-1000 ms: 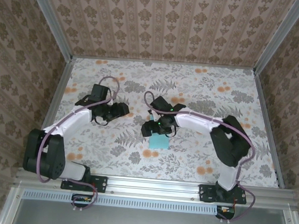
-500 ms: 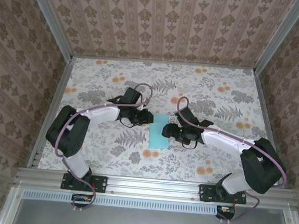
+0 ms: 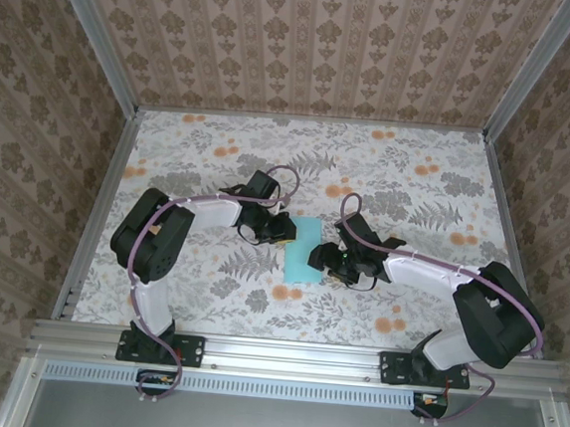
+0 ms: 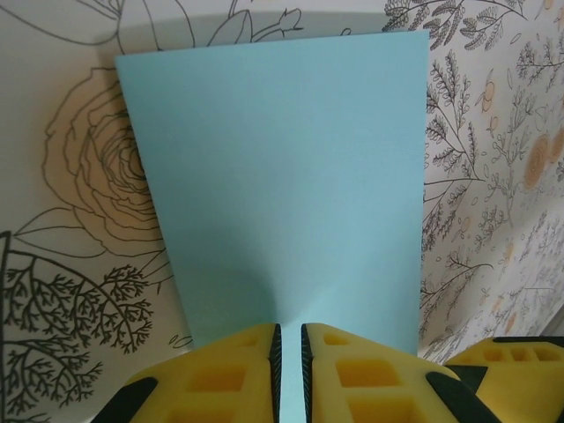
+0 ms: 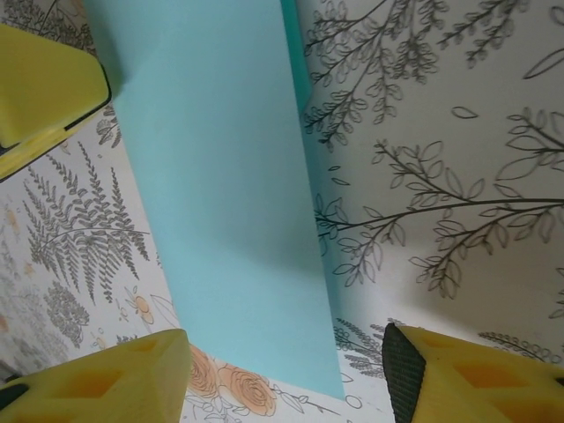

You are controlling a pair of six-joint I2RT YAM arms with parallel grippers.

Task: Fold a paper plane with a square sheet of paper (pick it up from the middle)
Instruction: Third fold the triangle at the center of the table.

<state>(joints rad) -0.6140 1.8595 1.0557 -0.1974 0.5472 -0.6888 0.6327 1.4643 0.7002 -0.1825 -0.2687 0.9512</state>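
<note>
Two yellow pads of the left gripper (image 4: pixel 288 344) stand almost together, nipping one edge of the square sheet of paper (image 4: pixel 282 176). The sheet lies on the table (image 3: pixel 398 174), about midway between the arms. Opposite, the right gripper (image 5: pixel 264 379) has its fingers spread wide, straddling the sheet's other edge with nothing pinched. Round them the tabletop is pale, printed with grey ferns and orange roses. Brown patterned wallpaper (image 3: pixel 310 46) rises on three sides, with aluminium rails (image 3: pixel 293 352) along the edges. Both arms reach low and inward from their bases, elbows bent outward, their wrists close together at the paper.
</note>
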